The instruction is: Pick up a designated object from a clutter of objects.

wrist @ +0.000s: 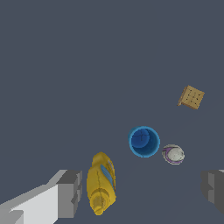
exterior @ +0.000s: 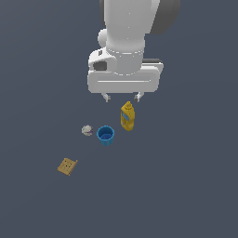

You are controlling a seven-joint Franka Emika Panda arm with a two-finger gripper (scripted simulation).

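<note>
A simulated test scene, not a furnished room: an even, dark slate-grey ground (exterior: 186, 186) runs to every edge of both views, showing neither walls, furniture nor texture. The white robot arm (exterior: 125, 42) and the few small items beneath it, a yellow bottle (exterior: 128, 116), a blue cup (exterior: 106, 135), a grey-white ball (exterior: 87, 130) and a tan square slab (exterior: 67, 166), have the smooth, flat-shaded look of rendered models.

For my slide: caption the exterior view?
Open hand hovers above yellow bottle, blue cup, ball; tan slab lies apart.
</note>
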